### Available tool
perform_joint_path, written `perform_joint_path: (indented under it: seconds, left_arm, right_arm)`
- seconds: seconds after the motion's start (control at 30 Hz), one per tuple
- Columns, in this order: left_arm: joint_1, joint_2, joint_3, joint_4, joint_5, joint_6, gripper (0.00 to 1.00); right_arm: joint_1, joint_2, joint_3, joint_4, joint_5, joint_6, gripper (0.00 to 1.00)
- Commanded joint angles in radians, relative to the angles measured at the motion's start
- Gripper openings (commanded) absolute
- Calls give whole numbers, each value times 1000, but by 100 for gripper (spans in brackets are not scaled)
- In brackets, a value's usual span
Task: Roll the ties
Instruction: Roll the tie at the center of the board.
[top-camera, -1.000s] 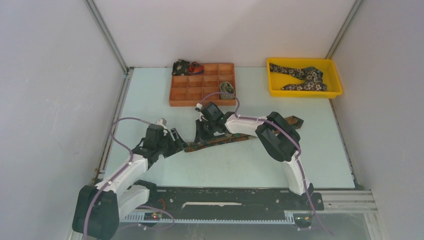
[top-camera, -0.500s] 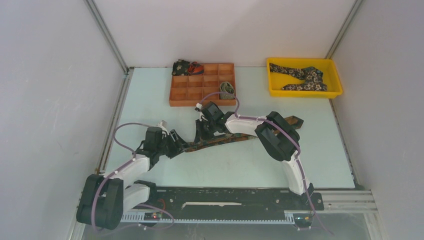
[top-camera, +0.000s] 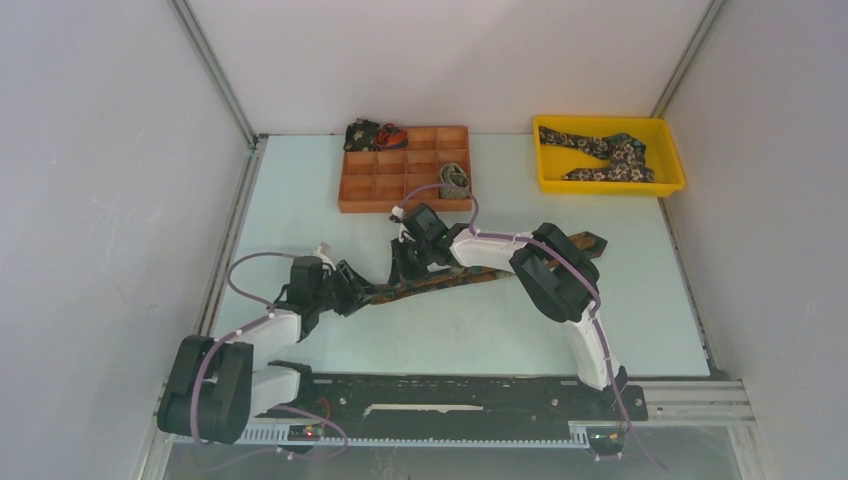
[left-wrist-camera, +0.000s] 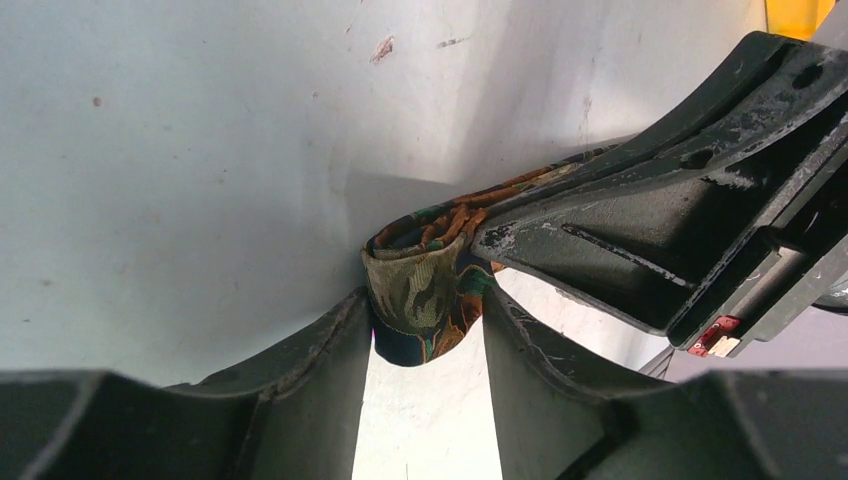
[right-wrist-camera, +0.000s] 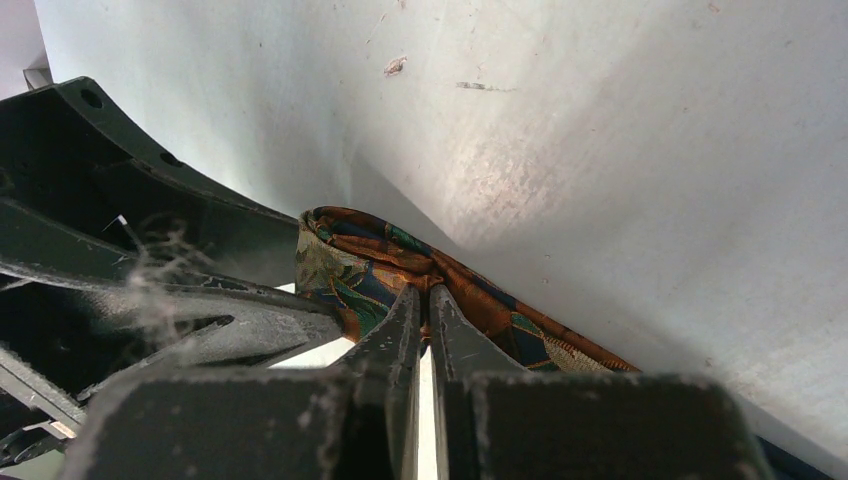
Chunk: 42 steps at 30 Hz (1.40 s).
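A brown-rust patterned tie (top-camera: 460, 279) lies slantwise across the middle of a pale table (top-camera: 300, 200), running from near the left gripper (top-camera: 355, 290) up towards the right and passing under the right arm. Its left end is doubled over into a small fold, the start of a coil.

In the left wrist view the left gripper's fingers (left-wrist-camera: 345, 340) stand apart, with the fold filling the gap and touching both inner faces; whether they squeeze it cannot be told. The right gripper (right-wrist-camera: 422, 295) has its fingers nearly together, pinching the tie just behind the fold.

The fabric looks thin, light, limp and smooth. It would likely slump, spring open or slide if released, so the hold belongs across the folded end, flat side to flat side, with the strip behind it pinned.

At the far edge, an orange compartment tray (top-camera: 405, 203) holds a small olive coil (top-camera: 455, 178), and a yellow bin (top-camera: 610, 186) holds a dark floral tie (top-camera: 600, 150).
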Motion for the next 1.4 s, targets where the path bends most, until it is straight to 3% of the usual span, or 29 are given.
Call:
perform_joint_path:
  seconds: [0.0,0.3,0.5,0.73,0.83,1.0,1.17,1.37]
  left_arm:
    - [8,31,-10,56,14,-23,52]
    - [8,94,-9,132,42,-30,38]
    - [8,98,3,131,42,-11,19]
    - [6,70,24,63,23,17,9]
    - [6,47,45,4,3,36,7]
    - [4,8,76,-69,-26,59,5]
    - [-6,-14,109,-132,-61,76,1]
    - [-18,-37,148,-212,-89,98,0]
  right_arm:
    - [3,40,-11,3,47,-28,1]
    - [3,36,-7,4,47,-34,1]
    - [4,24,4,-10,47,-39,3]
    - [5,-29,59,-76,64,-53,27]
    - [5,-76,73,-96,74,-63,32]
    - [13,-119,82,-104,79,-61,30]
    - [38,-97,82,-87,69,-42,16]
    - [66,-39,113,-71,63,-24,9]
